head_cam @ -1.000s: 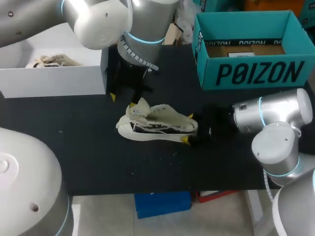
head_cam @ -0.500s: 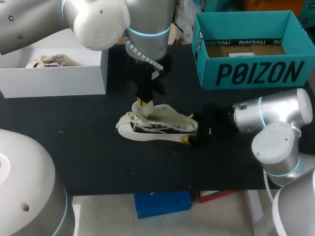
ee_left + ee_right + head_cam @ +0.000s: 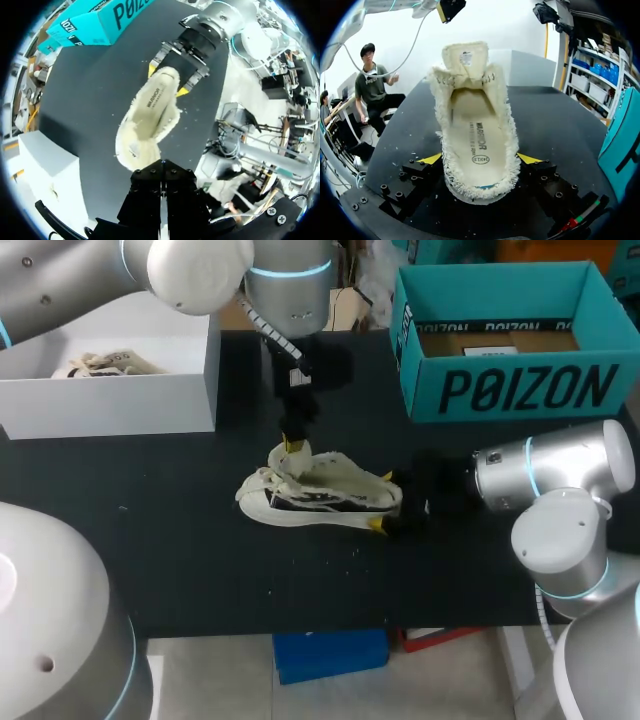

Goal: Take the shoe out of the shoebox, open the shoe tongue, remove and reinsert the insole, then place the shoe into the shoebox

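Observation:
A cream shoe [image 3: 320, 492] with frayed edges lies on the black table, its insole [image 3: 477, 135] showing inside. My right gripper [image 3: 383, 502] is shut on the shoe's heel, one yellow tip against each side [image 3: 530, 159]. The tongue [image 3: 465, 56] stands up at the far end. My left gripper [image 3: 293, 445] hangs shut just above the tongue; I cannot tell whether it touches it. From the left wrist, the shoe [image 3: 150, 110] stretches ahead to my right gripper [image 3: 167, 80]. The teal shoebox [image 3: 510, 390] stands open at the back right.
A white box [image 3: 110, 400] holding something cream sits at the back left. Black table [image 3: 180, 540] lies bare in front of the shoe. The teal box's side [image 3: 620, 145] is close beside my right gripper.
My left gripper moved right from beside the shoe to just above the tongue and shut. The shoe and my right gripper stayed put.

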Robot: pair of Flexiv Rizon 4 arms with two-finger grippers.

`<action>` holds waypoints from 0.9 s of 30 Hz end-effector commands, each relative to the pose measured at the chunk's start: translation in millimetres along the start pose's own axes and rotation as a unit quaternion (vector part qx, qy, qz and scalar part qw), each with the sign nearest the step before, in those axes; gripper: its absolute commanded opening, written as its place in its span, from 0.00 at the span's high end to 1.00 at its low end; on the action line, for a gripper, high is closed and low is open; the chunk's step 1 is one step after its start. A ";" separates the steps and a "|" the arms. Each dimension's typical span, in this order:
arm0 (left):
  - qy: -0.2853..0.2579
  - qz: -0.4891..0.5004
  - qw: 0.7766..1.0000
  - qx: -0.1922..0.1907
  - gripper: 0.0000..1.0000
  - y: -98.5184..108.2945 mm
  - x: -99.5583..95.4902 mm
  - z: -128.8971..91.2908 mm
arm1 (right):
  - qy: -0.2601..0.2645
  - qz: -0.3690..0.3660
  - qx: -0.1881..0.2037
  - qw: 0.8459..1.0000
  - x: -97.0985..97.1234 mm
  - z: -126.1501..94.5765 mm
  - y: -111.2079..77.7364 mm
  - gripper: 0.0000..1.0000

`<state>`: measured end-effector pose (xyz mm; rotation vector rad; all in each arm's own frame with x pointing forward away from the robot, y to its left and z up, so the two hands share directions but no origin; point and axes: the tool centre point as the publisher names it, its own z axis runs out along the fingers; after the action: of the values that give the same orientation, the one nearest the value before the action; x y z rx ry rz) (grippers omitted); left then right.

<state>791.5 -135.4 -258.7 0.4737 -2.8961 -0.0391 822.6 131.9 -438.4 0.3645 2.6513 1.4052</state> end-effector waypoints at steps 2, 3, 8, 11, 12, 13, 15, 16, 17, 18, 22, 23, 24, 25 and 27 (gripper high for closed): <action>0.100 0.222 0.970 0.001 1.00 -3.3 -12.0 3.2 | -0.001 0.000 0.001 1.000 -0.3 0.1 -2.4 1.00; 0.089 0.230 0.969 0.010 1.00 -3.9 -14.0 2.5 | -0.001 0.000 0.001 1.000 -0.3 0.1 -2.4 1.00; 0.049 0.300 0.952 0.036 1.00 -14.0 -15.0 -0.2 | -0.001 0.000 0.001 1.000 -0.3 0.1 -2.4 1.00; 0.047 0.320 0.945 0.040 1.00 -21.6 -13.9 1.4 | -0.001 0.000 0.001 1.000 -0.3 0.1 -2.4 1.00; 0.043 0.319 0.946 0.033 1.00 -24.8 -14.3 3.2 | -0.001 0.000 0.001 1.000 -0.3 0.1 -2.4 1.00; 0.038 0.321 0.946 0.029 1.00 -27.1 -14.1 3.8 | -0.001 0.000 0.001 1.000 -0.3 0.1 -2.4 1.00; 0.029 0.317 0.947 0.029 1.00 -31.0 -13.1 4.5 | -0.001 0.000 0.001 1.000 -0.3 0.1 -2.4 1.00; 0.023 0.314 0.949 0.032 1.00 -32.3 -12.2 4.5 | -0.001 0.000 0.001 1.000 -0.3 0.1 -2.4 1.00; 0.015 0.307 0.951 0.032 1.00 -33.6 -11.9 4.6 | -0.001 0.000 0.001 1.000 -0.3 0.1 -2.4 1.00; 0.009 0.305 0.951 0.036 1.00 -34.9 -11.5 5.0 | -0.001 0.000 0.001 1.000 -0.3 0.1 -2.4 1.00; -0.002 0.293 0.955 0.056 1.00 -39.1 -12.8 10.3 | -0.001 0.000 0.001 1.000 -0.3 0.1 -2.4 1.00; -0.001 0.290 0.955 0.057 1.00 -40.2 -13.9 13.4 | -0.001 0.000 0.001 1.000 -0.3 0.1 -2.4 1.00; 0.004 0.289 0.955 0.064 1.00 -40.9 -15.4 16.6 | -0.001 0.000 0.001 1.000 -0.3 0.1 -2.4 1.00; 0.005 0.286 0.956 0.066 1.00 -41.6 -17.6 19.7 | -0.001 0.000 0.001 1.000 -0.3 0.1 -2.4 1.00; 0.006 0.284 0.956 0.071 1.00 -42.4 -21.6 25.1 | -0.001 0.000 0.001 1.000 -0.3 0.1 -2.4 1.00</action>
<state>818.9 -173.0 -277.9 -0.3499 -2.9148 0.2228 822.6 131.9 -438.4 0.3645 2.6513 1.4054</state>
